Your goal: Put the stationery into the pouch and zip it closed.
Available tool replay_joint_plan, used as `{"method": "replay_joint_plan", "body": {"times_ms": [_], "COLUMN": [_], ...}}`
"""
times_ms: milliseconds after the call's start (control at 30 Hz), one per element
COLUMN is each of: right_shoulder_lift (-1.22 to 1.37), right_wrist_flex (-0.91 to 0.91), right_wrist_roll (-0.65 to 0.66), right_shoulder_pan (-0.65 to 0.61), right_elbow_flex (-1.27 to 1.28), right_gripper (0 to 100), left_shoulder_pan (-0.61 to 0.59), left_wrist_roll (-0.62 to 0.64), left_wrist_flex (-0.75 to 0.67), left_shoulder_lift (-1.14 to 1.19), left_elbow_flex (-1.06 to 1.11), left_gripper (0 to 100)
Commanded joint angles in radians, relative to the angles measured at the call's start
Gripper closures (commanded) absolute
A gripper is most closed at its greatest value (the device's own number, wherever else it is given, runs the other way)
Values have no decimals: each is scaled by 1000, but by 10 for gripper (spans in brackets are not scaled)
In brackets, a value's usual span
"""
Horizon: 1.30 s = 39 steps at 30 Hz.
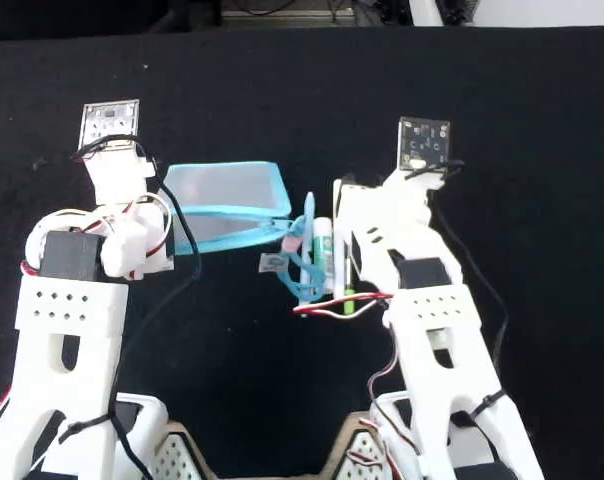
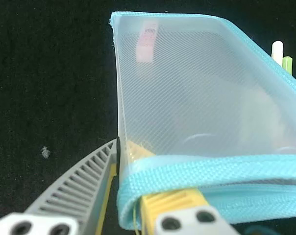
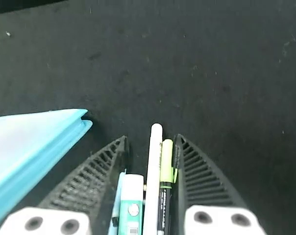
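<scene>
Stationery fills right pincer; left pincer grips pouch.

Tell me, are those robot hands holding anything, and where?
The left hand pinches the pouch at a corner of its zip edge. The right hand appears to clamp the stationery across its sides, near the tips.

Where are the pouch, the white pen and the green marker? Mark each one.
pouch (image 2: 187, 98), left wrist view, on its clear mesh side wall.
white pen (image 3: 154, 166), right wrist view, on its barrel below the tip.
green marker (image 3: 166, 161), right wrist view, on its green upper part.
</scene>
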Motion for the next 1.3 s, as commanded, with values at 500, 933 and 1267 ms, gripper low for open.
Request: {"method": "replay_joint_plan", "body": {"times_ms": [500, 933, 1267], "right_shoulder_lift": [298, 303, 437], "right_wrist_flex": [98, 244, 262], "right_wrist_roll": [14, 9, 14], "right_shoulder_pan": [-5, 0, 2], "right_elbow_flex": [-214, -297, -374], "right_gripper": [850, 851, 851], "left_shoulder_pan": [2, 2, 2], "left_wrist_roll": [2, 2, 2], "left_wrist_flex": [-2, -2, -2], "left_shoulder_lift": [-2, -2, 2], "left_elbow_flex": [1, 1, 1], "left_gripper": [970, 970, 970]}}
